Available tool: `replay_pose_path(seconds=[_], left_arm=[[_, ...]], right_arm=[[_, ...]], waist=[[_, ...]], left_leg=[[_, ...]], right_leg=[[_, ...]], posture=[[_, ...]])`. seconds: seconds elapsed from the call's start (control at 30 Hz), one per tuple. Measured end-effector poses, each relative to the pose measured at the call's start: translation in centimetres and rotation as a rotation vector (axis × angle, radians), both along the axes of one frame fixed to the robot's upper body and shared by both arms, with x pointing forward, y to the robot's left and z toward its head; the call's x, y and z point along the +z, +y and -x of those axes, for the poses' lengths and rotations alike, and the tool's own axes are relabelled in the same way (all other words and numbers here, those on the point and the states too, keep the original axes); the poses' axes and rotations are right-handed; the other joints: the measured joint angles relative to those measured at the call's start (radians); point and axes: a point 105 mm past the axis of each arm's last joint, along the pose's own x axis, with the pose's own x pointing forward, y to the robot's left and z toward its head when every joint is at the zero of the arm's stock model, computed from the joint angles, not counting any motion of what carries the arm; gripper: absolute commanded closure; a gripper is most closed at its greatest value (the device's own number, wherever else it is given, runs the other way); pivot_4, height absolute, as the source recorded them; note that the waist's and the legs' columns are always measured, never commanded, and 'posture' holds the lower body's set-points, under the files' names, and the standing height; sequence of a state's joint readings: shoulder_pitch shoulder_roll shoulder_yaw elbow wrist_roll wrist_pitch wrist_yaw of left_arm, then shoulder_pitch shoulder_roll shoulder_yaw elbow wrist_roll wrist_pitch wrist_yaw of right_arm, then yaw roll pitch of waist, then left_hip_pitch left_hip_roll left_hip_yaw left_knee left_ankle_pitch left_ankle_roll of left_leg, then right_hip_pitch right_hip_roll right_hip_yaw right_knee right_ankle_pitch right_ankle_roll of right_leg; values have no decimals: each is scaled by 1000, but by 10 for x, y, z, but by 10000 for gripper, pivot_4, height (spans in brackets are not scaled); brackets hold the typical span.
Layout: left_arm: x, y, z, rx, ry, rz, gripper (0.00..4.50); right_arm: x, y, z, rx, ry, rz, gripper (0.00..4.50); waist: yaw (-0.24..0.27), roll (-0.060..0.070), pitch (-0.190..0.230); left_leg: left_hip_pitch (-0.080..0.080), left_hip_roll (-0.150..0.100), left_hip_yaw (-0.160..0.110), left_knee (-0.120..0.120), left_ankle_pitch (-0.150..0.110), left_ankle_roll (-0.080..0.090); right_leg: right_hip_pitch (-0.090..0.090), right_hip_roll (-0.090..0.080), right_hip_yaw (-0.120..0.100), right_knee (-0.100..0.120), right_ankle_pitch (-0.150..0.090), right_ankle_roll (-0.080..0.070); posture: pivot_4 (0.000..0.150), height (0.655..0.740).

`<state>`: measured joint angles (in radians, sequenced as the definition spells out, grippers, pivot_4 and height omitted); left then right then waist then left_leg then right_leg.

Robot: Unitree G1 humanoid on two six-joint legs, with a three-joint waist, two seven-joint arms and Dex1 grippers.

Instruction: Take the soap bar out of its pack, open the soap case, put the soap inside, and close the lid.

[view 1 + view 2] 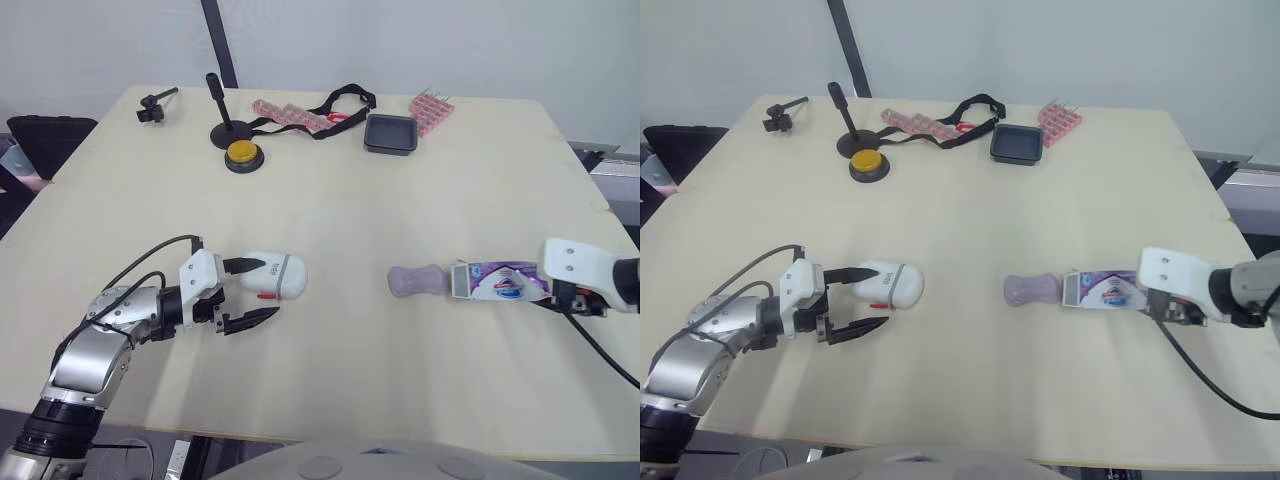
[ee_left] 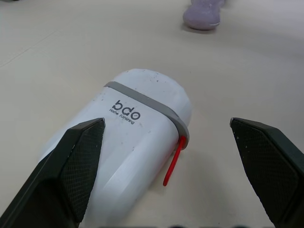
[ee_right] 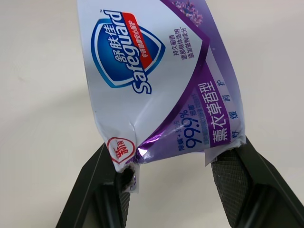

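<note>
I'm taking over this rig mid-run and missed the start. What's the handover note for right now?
Left gripper: open, one finger on either side of the white soap case, not clamped. The case lid looks shut.
Right gripper: shut on the end of the soap pack.
Soap bar: lying bare on the table, just off the pack's open end, between pack and case.
Done: soap is out of the pack.
Left: open the case, put the soap inside, close the lid.
</note>
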<state>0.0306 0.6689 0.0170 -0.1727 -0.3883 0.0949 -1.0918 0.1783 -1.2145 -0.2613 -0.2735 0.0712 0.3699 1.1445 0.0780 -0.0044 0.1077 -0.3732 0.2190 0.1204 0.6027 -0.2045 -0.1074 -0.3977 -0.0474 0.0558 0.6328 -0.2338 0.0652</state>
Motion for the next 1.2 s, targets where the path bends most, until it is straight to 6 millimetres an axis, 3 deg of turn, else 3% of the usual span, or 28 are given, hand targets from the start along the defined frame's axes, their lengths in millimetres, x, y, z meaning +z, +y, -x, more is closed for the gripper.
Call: replay_pose_path(seconds=[0.13, 0.27, 0.33, 0.57, 0.63, 0.87, 1.03, 1.2], left_arm=[[-1, 1, 1, 1, 3, -2, 0], [-2, 2, 2, 2, -1, -6, 0], [-3, 2, 2, 2, -3, -9, 0], [-3, 0, 0, 29, -10, 18, 0], [-3, -1, 0, 34, -12, 23, 0], [0, 1, -8, 33, -27, 23, 0], [1, 0, -8, 25, -27, 21, 0], [1, 3, -9, 14, -24, 10, 0]], right_arm=[[5, -11, -4, -53, -33, -23, 21385], [40, -11, -48, -257, -275, -235, 21385], [46, -7, -64, -413, -315, -374, 21385], [-12, 11, -59, -666, -160, -435, 21385], [-21, 11, -58, -711, -138, -426, 21385], [-21, 8, -57, -714, -188, -395, 253], [-16, 9, -44, -614, -199, -354, 253], [11, 0, -28, -470, -272, -337, 253]], waist=[[-2, 0, 0], [-16, 1, -1], [-15, 2, -1], [19, 4, -2], [20, 6, -1], [13, 8, -2], [14, 8, -2], [12, 8, -2]], left_leg=[[0, 0, 0, 0, 0, 0], [1, 0, 1, 2, 0, 0], [1, 0, 1, 3, 0, 0], [1, 0, 1, 4, 2, -5], [1, 0, 1, 4, 2, -6], [1, 0, 1, 3, 2, -7], [1, 0, 1, 2, 1, -7], [0, 0, 1, 2, 0, -6]], right_leg=[[0, 0, 0, 0, 0, 0], [0, 0, 2, 3, 0, 0], [0, 1, 1, 4, 0, 0], [-1, 0, 0, 1, 2, 4], [-1, 0, 0, 1, 2, 4], [-1, 0, 1, 1, 2, 4], [-1, 0, 1, 0, 2, 4], [-1, 0, 1, 0, 2, 4]], posture=[[1500, 7395], [1500, 7395], [1500, 7395], [1500, 7395], [1500, 7395], [1500, 7395], [1500, 7395], [1500, 7395]])
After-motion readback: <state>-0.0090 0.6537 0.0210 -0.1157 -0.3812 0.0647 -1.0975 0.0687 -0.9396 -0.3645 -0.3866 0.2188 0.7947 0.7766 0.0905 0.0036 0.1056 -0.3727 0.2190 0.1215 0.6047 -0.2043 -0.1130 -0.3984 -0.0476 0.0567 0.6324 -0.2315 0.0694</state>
